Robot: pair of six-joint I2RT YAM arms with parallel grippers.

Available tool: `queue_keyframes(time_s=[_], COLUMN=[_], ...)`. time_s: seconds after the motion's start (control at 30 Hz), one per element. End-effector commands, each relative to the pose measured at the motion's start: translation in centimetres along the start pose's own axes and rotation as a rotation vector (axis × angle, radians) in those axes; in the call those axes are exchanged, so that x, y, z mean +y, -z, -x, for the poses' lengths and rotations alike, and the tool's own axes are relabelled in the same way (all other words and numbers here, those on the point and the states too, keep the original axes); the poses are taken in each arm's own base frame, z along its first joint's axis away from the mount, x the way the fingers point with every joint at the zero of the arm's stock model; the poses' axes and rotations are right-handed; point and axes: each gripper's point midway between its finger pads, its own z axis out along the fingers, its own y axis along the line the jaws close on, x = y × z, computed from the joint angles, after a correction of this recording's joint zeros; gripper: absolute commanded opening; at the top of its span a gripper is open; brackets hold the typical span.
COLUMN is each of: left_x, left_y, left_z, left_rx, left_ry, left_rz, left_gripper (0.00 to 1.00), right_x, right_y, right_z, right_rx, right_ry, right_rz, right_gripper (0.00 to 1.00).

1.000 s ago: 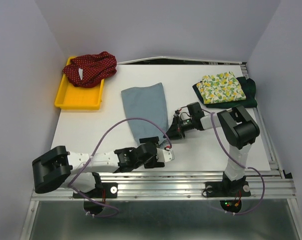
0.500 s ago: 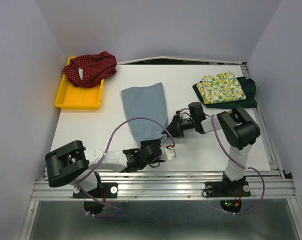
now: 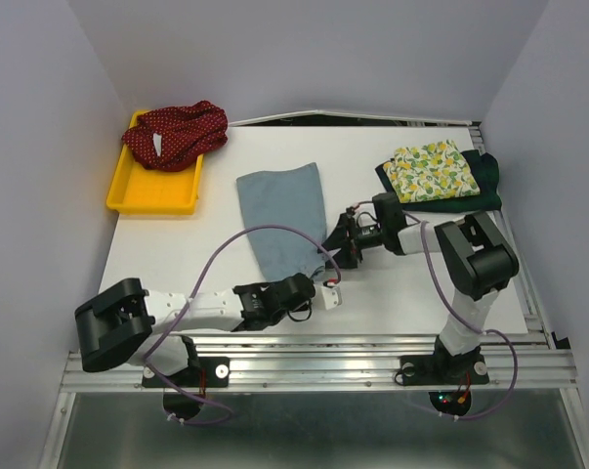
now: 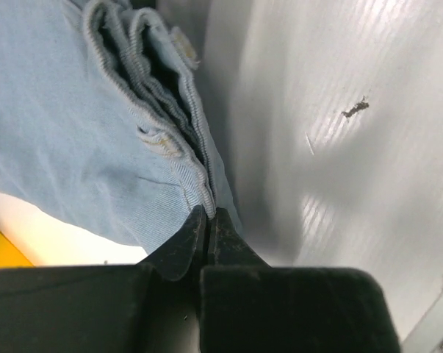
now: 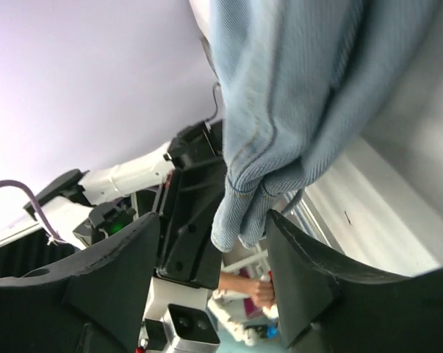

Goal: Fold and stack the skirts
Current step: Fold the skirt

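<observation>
Your left tool (image 4: 209, 215) is pressed together on the near edge of the light-blue denim skirt (image 3: 284, 220), with the layered hem running straight into the pinch in the left wrist view. Your right tool (image 5: 212, 228) stands apart: its two dark fingers (image 5: 118, 272) are spread wide, and the skirt's near corner hangs loose in the gap between them, gripped by neither. From above, you can see the denim skirt lying in the middle of the white desk (image 3: 177, 254). Its wider end points toward the far wall and its narrow near end lies between your two tools, which come in at it from either side. The red dotted skirt (image 3: 177, 132) sits bunched in the far end of the yellow tray (image 3: 152, 200), at the desk's far left and well apart from the denim. At the far right, the lemon-print skirt (image 3: 431, 171) lies folded on top of the dark green skirt (image 3: 484, 176), whose edges show around it. Your right arm reaches across just in front of that pile.
</observation>
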Motion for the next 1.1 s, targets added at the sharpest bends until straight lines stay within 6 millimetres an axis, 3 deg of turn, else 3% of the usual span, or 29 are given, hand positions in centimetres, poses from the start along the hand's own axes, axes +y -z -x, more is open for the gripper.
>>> queue_keyframes(time_s=[0.0, 0.07, 0.1, 0.13, 0.2, 0.23, 0.37, 0.53, 0.57, 0.63, 0.73, 0.9, 1.03, 1.07], left_x=[-0.2, -0.9, -1.3, -2.2, -2.7, -3.2, -4.0, -4.8, -4.6, -4.8, -3.9, -3.0, -2.3, -1.3], left_y=[2.4, 3.3, 3.6, 4.0, 5.2, 6.0, 7.9, 9.8, 10.2, 10.8, 12.0, 12.4, 12.2, 12.0], left_z=[1.7, 1.8, 1.8, 2.2, 2.5, 3.6, 3.9, 4.7, 5.0, 5.5, 7.0, 7.7, 7.7, 8.2], left_rx=[-0.029, -0.024, -0.022, -0.044, -0.057, -0.103, -0.104, -0.102, -0.096, -0.107, -0.128, -0.117, -0.087, -0.106], left_ry=[0.007, -0.011, -0.02, -0.039, -0.072, -0.085, -0.148, -0.152, -0.153, -0.154, -0.14, -0.119, -0.085, -0.09], left_rz=[-0.12, -0.197, -0.227, -0.292, -0.362, -0.418, -0.539, -0.658, -0.676, -0.721, -0.77, -0.847, -0.918, -0.902], left_gripper=[0.0, 0.0, 0.0, 0.0, 0.0, 0.0, 0.0, 0.0, 0.0, 0.0, 0.0, 0.0, 0.04, 0.05], right_x=[3.4, 3.1, 2.4, 5.3, 6.5, 9.3, 11.6, 11.1, 11.9, 9.5, 7.8, 4.5, 1.6, 0.5], right_y=[2.6, 3.4, 3.9, 4.3, 4.7, 5.1, 4.6, 2.8, 2.1, 0.6, -1.6, -3.0, -4.7, -5.4], right_z=[3.2, 5.6, 5.5, 7.2, 9.7, 10.9, 16.4, 21.3, 22.0, 23.2, 23.3, 22.1, 19.3, 18.2], right_rx=[-0.084, -0.155, -0.133, -0.173, -0.223, -0.255, -0.302, -0.29, -0.295, -0.252, -0.195, -0.102, 0.011, 0.047], right_ry=[0.321, 0.415, 0.447, 0.537, 0.661, 0.748, 0.882, 0.995, 1.038, 1.05, 1.104, 1.14, 1.124, 1.101], right_rz=[-0.002, -0.129, -0.207, -0.214, -0.265, -0.256, -0.282, -0.298, -0.3, -0.325, -0.348, -0.37, -0.37, -0.365], right_gripper=[0.66, 0.68, 0.68, 0.68, 0.68, 0.69, 0.75, 0.74, 0.73, 0.71, 0.7, 0.66, 0.6, 0.59])
